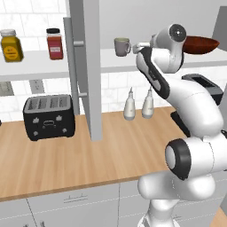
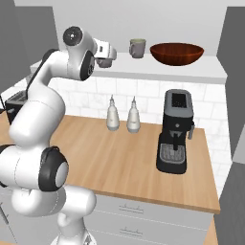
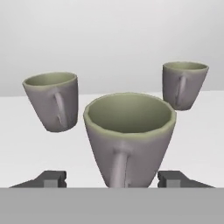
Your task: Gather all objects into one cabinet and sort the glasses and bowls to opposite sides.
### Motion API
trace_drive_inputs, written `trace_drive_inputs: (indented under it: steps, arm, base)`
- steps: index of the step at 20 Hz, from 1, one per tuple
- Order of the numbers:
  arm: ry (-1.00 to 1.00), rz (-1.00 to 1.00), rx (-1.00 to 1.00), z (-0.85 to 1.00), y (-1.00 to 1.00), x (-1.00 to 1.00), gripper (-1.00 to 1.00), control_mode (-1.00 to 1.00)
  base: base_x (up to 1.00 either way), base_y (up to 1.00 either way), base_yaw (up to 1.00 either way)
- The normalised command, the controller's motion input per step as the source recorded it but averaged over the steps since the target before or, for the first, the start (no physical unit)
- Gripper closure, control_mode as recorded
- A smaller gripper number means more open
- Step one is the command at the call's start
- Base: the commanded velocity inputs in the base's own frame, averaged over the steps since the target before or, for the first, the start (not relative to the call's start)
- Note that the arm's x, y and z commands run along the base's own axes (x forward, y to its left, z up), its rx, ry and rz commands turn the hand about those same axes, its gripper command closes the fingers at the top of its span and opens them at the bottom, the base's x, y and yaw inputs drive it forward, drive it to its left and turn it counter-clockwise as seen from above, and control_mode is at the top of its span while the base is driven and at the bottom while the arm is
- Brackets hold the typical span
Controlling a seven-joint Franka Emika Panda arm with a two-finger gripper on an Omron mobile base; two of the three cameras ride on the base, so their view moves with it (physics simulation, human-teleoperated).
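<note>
Three grey mugs stand on the cabinet's white shelf board [image 3: 201, 144]. The nearest mug [image 3: 129, 135] sits between my gripper's [image 3: 114, 178] fingertips [image 3: 54, 177], handle towards me, jaws open and spread on either side of it. A second mug [image 3: 53, 100] stands behind it on the left, a third mug [image 3: 183, 84] behind on the right. In the left base view one mug [image 1: 122, 46] stands just left of my hand. The reddish-brown bowl [image 2: 177, 53] rests on the same shelf, right of another mug [image 2: 137, 48].
The cabinet's grey door [image 1: 91, 66] stands open edge-on, left of my arm. Beyond it, yellow [image 1: 11, 45] and red [image 1: 54, 43] jars sit on a white shelf. On the counter are a toaster [image 1: 48, 116], two white bottles [image 2: 122, 116] and a coffee machine [image 2: 176, 131].
</note>
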Motion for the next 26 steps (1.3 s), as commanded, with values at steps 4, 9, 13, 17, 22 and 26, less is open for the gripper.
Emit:
trace_drive_inputs:
  steps: [4,9,13,17,22,26]
  arm:
    - [0.00,0.00,0.01,0.02,0.00,0.00,-1.00,-1.00]
    - [-0.03,0.03,0.00,0.20,0.00,-0.66,-1.00,-1.00]
    - [-0.06,0.05,0.00,0.11,0.00,-1.00,-1.00,-1.00]
    - [-0.03,0.05,0.00,0.05,0.00,-1.00,-1.00,-1.00]
    - [0.00,0.10,0.00,0.08,0.00,-1.00,-1.00,-1.00]
    - [0.00,0.07,-0.01,0.05,0.00,-1.00,-1.00,-1.00]
  base:
    - [0.00,0.00,0.00]
    - [0.00,0.00,0.00]
    - [0.00,0.00,0.00]
    - [0.00,0.00,0.00]
    - [0.00,0.00,0.00]
    - [0.00,0.00,0.00]
